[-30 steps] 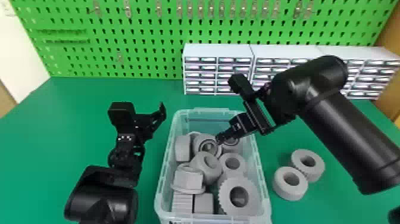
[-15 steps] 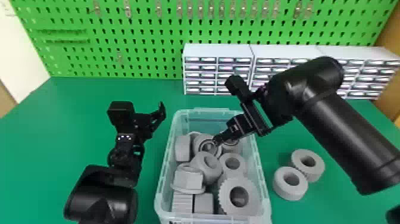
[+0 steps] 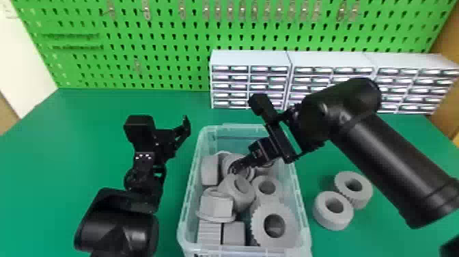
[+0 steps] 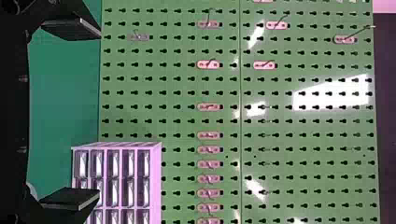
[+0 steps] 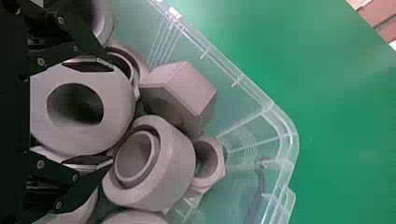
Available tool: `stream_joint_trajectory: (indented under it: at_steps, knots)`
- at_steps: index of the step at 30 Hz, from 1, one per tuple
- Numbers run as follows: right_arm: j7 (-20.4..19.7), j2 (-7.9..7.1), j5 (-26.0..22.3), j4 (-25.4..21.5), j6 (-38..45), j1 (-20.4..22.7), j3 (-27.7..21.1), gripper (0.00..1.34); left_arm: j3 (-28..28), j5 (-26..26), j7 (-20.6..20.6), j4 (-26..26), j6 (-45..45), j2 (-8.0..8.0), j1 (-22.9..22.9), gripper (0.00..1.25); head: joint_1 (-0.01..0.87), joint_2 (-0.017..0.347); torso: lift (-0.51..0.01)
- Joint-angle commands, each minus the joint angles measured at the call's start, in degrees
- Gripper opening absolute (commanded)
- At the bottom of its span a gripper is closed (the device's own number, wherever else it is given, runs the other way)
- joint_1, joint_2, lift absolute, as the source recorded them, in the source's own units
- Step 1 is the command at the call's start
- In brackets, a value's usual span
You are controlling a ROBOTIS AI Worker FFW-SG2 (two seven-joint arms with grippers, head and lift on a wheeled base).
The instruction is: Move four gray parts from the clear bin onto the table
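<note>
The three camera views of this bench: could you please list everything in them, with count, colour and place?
Clear bin: one, transparent, on the table
Gray parts: nine or more, gray, heaped inside the bin
Gray rings: two, gray, on the table right of the bin
Table: one, green, under everything
Drawer cabinets: three, white-fronted, at the table's back
Pegboard: one, green, behind
Hooks: many, metallic, on the pegboard
Left gripper: one, black, left of the bin
Right gripper: one, black, over the bin
</note>
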Motion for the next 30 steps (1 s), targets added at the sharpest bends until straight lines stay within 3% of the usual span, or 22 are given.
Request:
stream_joint_trajectory:
  at_steps: [1,30]
  knots:
    - [0.1,0.09,-1.5,1.1,-0.9,0.1,0.6,0.79,0.0,0.0,0.1,0.0,0.0,0.0,-0.1,1.15,0.693,0.072,-0.052]
    - [0.1,0.44,-7.5,6.2,-2.9,-0.2,3.2,0.81,0.0,-0.1,0.0,0.0,0.0,0.0,-0.3,1.15,0.693,0.072,-0.052]
